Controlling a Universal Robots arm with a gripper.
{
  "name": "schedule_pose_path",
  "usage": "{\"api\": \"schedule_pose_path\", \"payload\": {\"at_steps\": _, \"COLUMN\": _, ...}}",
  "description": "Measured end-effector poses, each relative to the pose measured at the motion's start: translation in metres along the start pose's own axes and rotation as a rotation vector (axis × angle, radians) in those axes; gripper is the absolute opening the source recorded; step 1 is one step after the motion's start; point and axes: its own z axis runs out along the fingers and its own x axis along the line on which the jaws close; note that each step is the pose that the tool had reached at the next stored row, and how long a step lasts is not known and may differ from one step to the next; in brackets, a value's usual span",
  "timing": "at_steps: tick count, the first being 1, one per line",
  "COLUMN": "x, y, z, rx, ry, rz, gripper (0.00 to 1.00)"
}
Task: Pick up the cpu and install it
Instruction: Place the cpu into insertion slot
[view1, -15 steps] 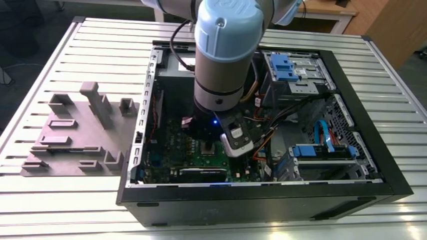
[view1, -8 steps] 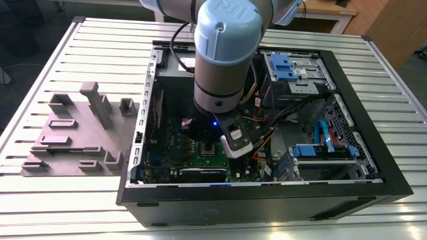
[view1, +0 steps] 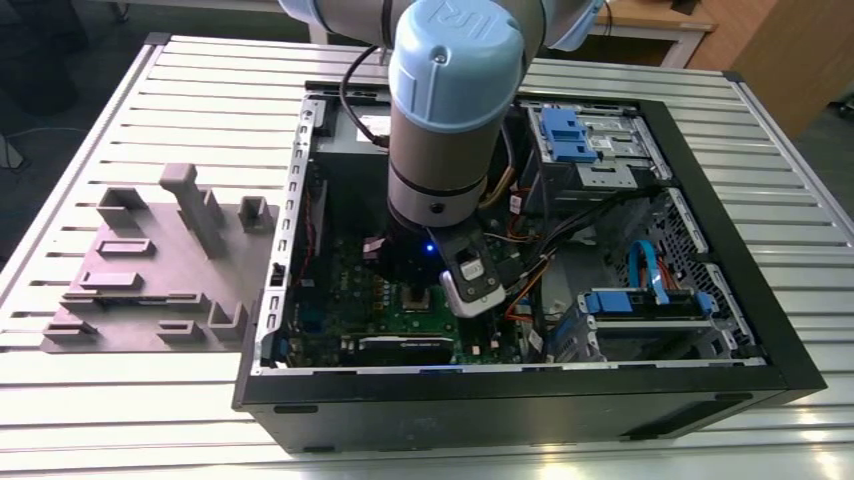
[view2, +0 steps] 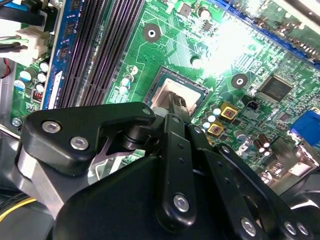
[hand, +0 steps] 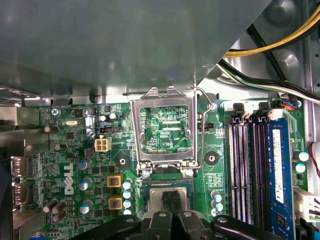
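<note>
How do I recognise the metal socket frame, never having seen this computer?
Inside the open computer case, find the green motherboard. Next to the long black memory slots is the metal socket frame: the only silvery rectangle with a see-through middle.

Green motherboard (hand: 205, 175), black memory slots (hand: 242, 170)

white printed logo (hand: 69, 178), on green motherboard (hand: 207, 176)

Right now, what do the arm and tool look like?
The arm is a silver-grey tube with a pale blue joint cap bearing an embossed mark. A black cable runs beside it. The wrist is black, with a blue light and a white-and-grey module. The tool is black linked bars with silver bolts.
</note>
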Motion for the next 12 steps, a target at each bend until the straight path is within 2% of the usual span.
{"api": "schedule_pose_path", "payload": {"at_steps": 5, "x": 0.0, "y": 0.0001, "z": 0.0002, "rx": -0.0004, "ry": -0.0002, "rz": 0.0, "gripper": 0.1}}
{"api": "schedule_pose_path", "payload": {"at_steps": 7, "x": -0.0001, "y": 0.0003, "z": -0.0017, "rx": -0.0019, "ry": -0.0008, "rz": 0.0, "gripper": 0.1}}
{"api": "schedule_pose_path", "payload": {"at_steps": 12, "x": 0.0002, "y": 0.0007, "z": -0.0166, "rx": -0.0004, "ry": -0.0002, "rz": 0.0, "gripper": 0.1}}
